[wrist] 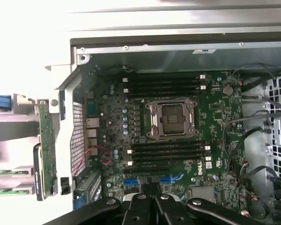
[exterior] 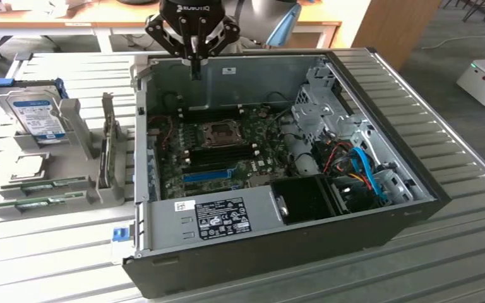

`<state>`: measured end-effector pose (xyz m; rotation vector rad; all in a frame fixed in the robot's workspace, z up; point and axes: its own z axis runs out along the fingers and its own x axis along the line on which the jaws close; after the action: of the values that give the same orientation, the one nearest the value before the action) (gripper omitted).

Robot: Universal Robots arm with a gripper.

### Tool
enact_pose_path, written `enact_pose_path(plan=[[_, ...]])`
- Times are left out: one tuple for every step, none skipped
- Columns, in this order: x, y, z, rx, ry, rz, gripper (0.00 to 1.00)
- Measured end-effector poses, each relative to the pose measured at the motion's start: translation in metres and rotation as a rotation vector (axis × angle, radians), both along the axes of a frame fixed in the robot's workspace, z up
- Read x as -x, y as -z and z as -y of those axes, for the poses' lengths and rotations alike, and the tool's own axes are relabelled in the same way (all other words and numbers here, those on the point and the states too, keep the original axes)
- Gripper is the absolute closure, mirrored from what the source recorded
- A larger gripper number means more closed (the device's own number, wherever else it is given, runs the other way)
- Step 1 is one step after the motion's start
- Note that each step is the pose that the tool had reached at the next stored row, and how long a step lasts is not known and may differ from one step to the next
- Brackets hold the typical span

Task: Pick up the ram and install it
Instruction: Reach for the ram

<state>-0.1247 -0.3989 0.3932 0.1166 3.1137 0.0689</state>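
Jaws together and empty, the gripper [exterior: 195, 68] hovers over the computer case [exterior: 251, 262]; the ram [exterior: 55, 184], probably light, stiff and fragile, likely suits an edge grip.

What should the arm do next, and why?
Probably move toward the exterior view's left: the end effector hangs shut and empty over the open computer case, while the ram lies in a grey rack outside it.
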Motion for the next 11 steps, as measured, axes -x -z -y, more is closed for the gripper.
enact_pose_path(plan=[[0.001,0.0000,0.0000,0.0001,0.000,-0.0001,0.89],[0.002,0.0001,0.0000,0.0001,0.000,-0.0002,0.89],[0.004,0.0002,0.0000,0.0001,0.000,-0.0002,0.89],[0.005,0.0002,0.0000,0.0000,0.000,-0.0003,0.89],[0.007,0.0003,0.0000,0.0000,0.000,-0.0003,0.89],[0.009,0.0004,0.0000,0.0000,0.000,-0.0003,0.89],[0.010,0.0004,0.0000,0.0000,0.000,-0.0004,0.89],[0.012,0.0005,0.0000,0.0000,0.000,-0.0005,0.89],[0.014,0.0005,0.0000,0.0001,0.000,-0.0006,0.89],[0.015,0.0006,0.0000,0.0000,0.000,-0.0007,0.89],[0.017,0.0007,0.0000,0.0000,0.000,-0.0008,0.89]])
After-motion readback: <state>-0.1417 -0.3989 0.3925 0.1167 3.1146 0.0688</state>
